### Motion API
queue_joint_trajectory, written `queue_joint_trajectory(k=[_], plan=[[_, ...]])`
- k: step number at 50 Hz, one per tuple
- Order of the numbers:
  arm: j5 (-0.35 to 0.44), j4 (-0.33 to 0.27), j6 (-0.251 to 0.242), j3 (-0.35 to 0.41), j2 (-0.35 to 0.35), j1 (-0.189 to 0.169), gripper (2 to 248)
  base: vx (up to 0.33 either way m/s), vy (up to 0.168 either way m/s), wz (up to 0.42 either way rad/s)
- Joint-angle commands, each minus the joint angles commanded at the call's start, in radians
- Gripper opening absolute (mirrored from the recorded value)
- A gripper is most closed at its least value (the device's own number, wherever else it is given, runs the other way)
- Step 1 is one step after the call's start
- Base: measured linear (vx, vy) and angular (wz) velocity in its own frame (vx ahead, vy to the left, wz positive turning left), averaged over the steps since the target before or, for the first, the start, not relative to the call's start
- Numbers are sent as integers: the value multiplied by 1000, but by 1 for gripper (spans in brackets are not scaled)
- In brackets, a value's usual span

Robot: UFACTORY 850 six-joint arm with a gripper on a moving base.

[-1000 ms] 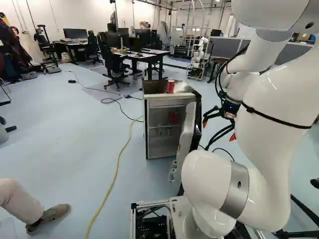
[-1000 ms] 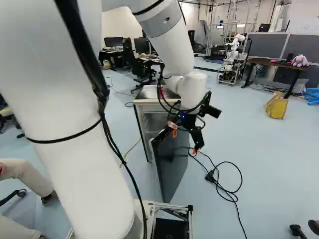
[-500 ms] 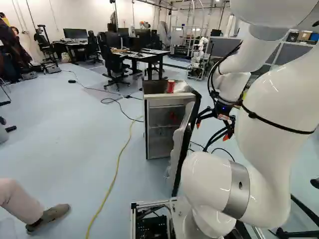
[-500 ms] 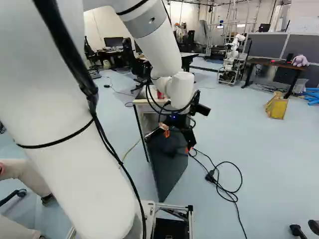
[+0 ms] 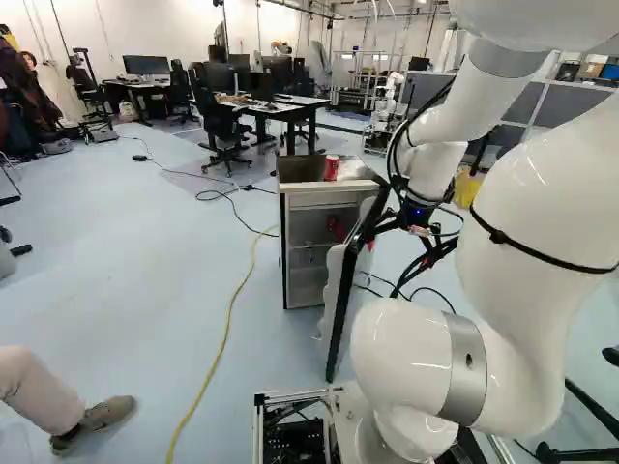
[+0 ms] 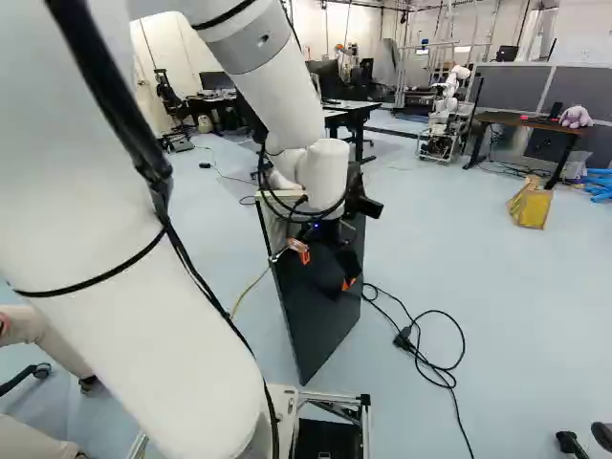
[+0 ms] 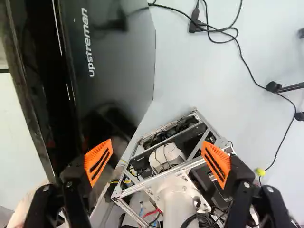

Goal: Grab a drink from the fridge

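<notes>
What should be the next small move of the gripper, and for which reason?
Probably keep the gripper moving level against the fridge door, to push the door further shut: the gripper stands open on the door's outer side, and the door has been closing as it moves.

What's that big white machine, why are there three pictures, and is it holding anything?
The machine is a shiny white robot arm. Its hand is a black gripper with two fingers wearing orange pads. Two pictures come from cameras on its base, behind the arm, one on each side. The third comes from its wrist, looking along the fingers. Ahead stands a small fridge with a pale front frame. Its dark, smooth door is open, and a red can stands on top. The fingers are wide apart, close to the door, holding nothing.
</notes>
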Motion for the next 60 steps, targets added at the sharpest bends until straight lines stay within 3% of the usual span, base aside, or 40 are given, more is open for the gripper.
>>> queue_joint_trajectory(k=[39,60], plan=[[86,0,0,65,62,186,247,0,0,0],[134,0,0,44,42,273,247,0,0,0]])
